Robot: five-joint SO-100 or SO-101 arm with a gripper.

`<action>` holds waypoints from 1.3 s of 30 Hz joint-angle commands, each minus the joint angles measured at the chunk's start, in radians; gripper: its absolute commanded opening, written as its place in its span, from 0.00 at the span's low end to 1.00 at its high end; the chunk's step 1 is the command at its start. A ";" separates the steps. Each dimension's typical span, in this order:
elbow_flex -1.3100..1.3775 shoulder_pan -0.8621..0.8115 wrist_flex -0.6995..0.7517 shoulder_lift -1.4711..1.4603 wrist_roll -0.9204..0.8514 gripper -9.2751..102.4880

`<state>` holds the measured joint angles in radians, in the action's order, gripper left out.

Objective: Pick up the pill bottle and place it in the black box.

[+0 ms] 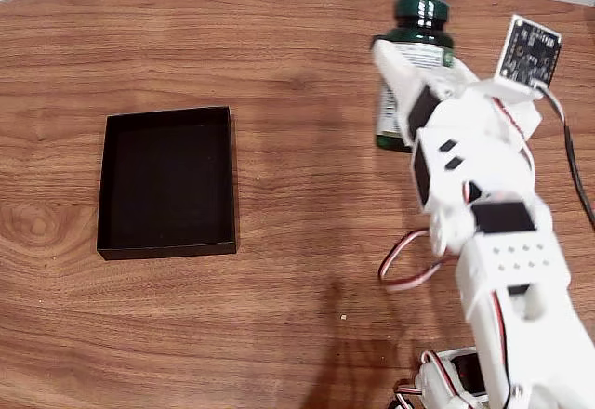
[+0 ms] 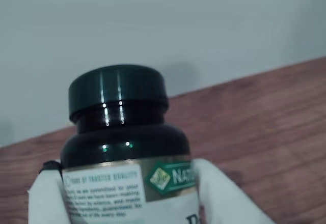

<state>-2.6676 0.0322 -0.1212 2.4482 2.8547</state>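
Already gripper [image 1: 414,79] clamps pill bottle [image 1: 418,32] at far right; carry left to empty black box [image 1: 104,186] remains.

From where I stand I count one pill bottle [image 1: 416,65], dark green with a single screw cap [image 1: 421,9] and one white printed label, and the wrist view [image 2: 122,147] shows that same lone bottle up close. There is one black box [image 1: 167,181] on one wooden table [image 1: 297,297], and one white robot arm [image 1: 493,242] carrying one gripper [image 1: 409,93] and one small circuit board [image 1: 530,51]. More than one looped bundle of red and white wires [image 1: 409,265] hangs off the arm.
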 commanded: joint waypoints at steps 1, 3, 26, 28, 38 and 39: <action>-0.006 0.051 -0.140 0.110 -0.051 0.14; -0.032 0.069 -0.207 0.110 -0.083 0.13; -0.150 0.434 -1.298 -0.505 -0.037 0.10; -0.121 0.469 -1.387 -0.600 -0.005 0.10; 0.064 0.561 -1.592 -0.877 0.092 0.09; 0.087 0.563 -1.592 -0.891 0.100 0.09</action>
<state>-2.7029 0.5814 -1.6582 1.5693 2.9284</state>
